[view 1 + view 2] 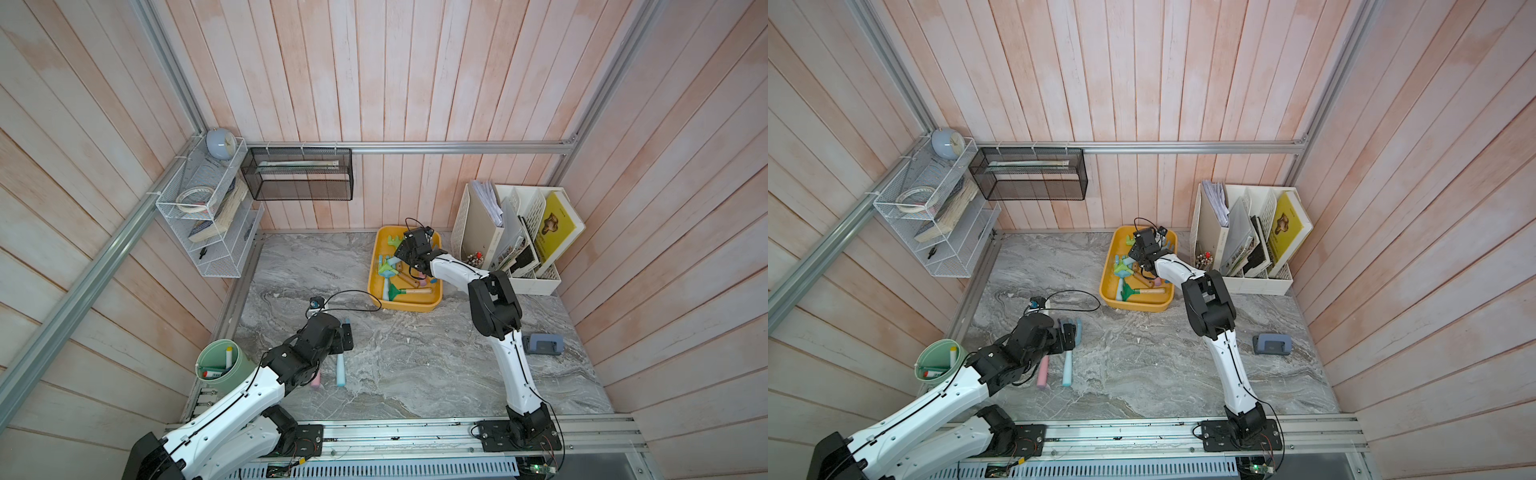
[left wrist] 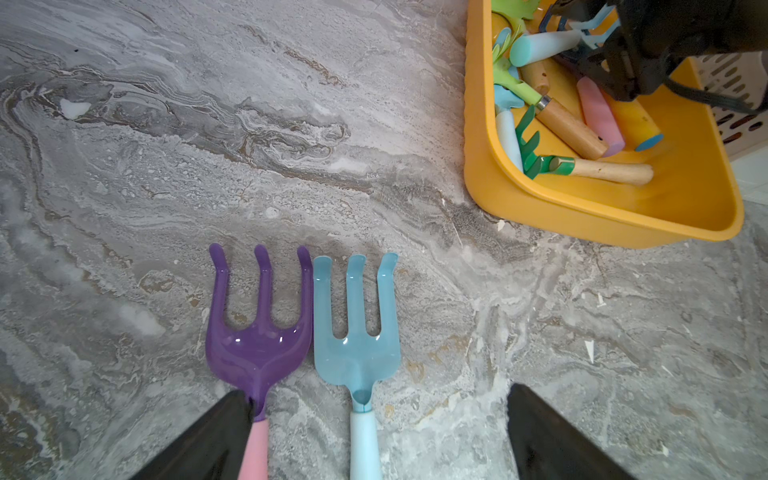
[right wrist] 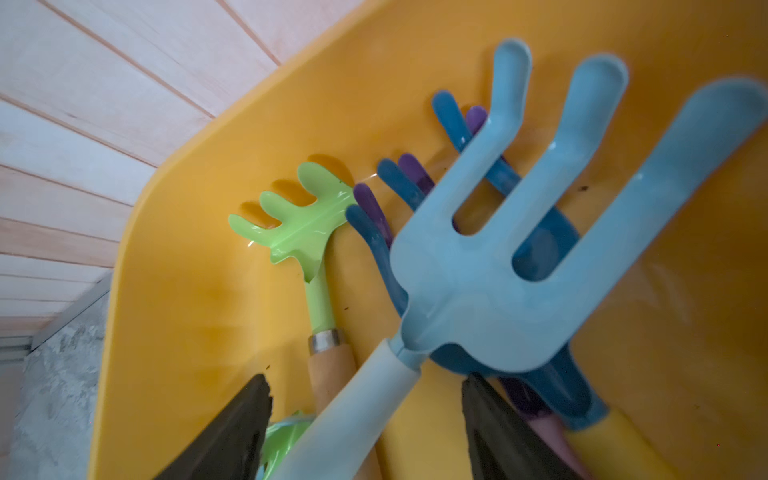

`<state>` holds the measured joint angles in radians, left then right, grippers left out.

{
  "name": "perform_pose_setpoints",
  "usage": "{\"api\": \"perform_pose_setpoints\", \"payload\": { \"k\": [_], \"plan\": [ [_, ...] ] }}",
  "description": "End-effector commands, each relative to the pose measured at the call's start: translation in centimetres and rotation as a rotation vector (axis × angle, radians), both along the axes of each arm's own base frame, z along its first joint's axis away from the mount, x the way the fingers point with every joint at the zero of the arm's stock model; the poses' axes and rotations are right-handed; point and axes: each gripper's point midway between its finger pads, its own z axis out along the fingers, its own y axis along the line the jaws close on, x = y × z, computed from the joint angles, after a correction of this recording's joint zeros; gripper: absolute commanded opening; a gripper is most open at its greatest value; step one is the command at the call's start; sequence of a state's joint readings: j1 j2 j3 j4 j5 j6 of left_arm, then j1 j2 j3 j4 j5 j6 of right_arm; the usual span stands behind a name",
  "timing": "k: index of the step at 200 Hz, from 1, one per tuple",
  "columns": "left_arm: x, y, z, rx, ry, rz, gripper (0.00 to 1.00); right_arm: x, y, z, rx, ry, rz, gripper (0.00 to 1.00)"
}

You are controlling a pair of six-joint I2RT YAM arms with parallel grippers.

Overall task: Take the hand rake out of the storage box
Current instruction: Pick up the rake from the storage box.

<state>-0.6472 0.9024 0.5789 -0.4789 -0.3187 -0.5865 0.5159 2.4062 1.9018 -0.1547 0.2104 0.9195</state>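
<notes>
Two hands are in view. The left hand (image 2: 378, 392) has its fingers spread wide above the surface (image 2: 166, 166). Two rakes lie side by side just ahead of those fingers, tines pointing away: a purple rake (image 2: 257, 353) with a pink handle and a light blue rake (image 2: 357, 353).

The right hand (image 3: 365, 377) reaches down into the storage box (image 1: 411, 308). Its fingers stand apart on either side of the handle of a pale blue hand rake (image 3: 478, 299), with a gap showing on both sides. That rake is inside the box, tilted across the others.

The right wrist view shows four rake heads ahead of this hand: the pale blue one, a dark blue rake (image 3: 449, 116), a violet rake (image 3: 374, 208) and a light green rake (image 3: 303, 232). The left wrist view shows a dark green rake (image 2: 530, 145) with a wooden handle at the box's near end. The total number of rakes in the box cannot be told.
</notes>
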Motion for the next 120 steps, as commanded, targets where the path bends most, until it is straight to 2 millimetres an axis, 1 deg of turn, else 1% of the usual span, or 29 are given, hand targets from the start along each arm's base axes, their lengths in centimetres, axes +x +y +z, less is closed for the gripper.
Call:
{"api": "perform_pose_setpoints", "payload": {
  "k": [1, 28, 34, 50, 65, 85, 120],
  "plan": [
    [0.0, 0.1, -0.4, 0.019, 0.006, -0.004, 1.00, 0.1, -0.2, 0.0, 0.030, 0.006, -0.104, 0.74],
    [0.0, 0.1, -0.4, 0.016, 0.007, -0.006, 1.00, 0.0, 0.3, -0.9, 0.064, 0.019, -0.110, 0.69],
    [0.0, 0.1, -0.4, 0.015, 0.007, -0.006, 1.00, 0.1, 0.4, -1.0, 0.068, 0.018, -0.109, 0.66],
    [0.0, 0.0, -0.4, 0.016, 0.006, -0.007, 1.00, 0.1, 0.7, -1.0, 0.073, 0.016, -0.095, 0.60],
    [0.0, 0.0, -0.3, 0.013, 0.004, -0.006, 1.00, 0.0, 0.5, -0.8, 0.069, 0.008, -0.098, 0.56],
    [0.0, 0.0, -0.4, 0.015, 0.005, -0.008, 1.00, 0.0, 0.3, -0.4, 0.070, -0.005, -0.101, 0.46],
    [0.0, 0.0, -0.4, 0.015, 0.005, -0.008, 1.00, 0.1, 0.4, -0.2, 0.087, -0.017, -0.084, 0.34]
  ]
}}
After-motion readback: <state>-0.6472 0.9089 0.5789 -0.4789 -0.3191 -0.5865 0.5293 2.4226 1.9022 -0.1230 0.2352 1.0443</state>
